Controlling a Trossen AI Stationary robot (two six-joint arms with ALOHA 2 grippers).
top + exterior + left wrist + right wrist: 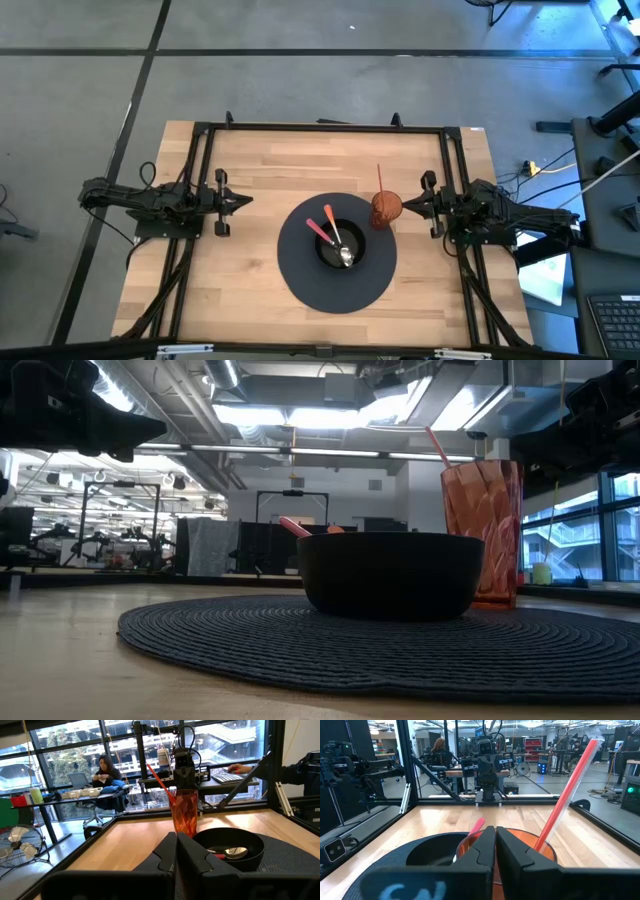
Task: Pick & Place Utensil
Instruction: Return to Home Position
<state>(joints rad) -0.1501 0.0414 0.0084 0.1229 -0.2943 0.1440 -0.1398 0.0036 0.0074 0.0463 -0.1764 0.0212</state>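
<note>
Black bowl (pixel 338 262) on mat (pixel 300 275) holds pink spoon (pixel 319 229) and orange spoon (pixel 331 222). My left gripper (pixel 247 199) and right gripper (pixel 405 205) flank it, both finger pairs pressed together.

Hidden behind right fingers (pixel 482 852): most of orange cup (pixel 526 837), black bowl (pixel 427 850) inside, all but pink spoon (pixel 476 826) handle end.
</note>
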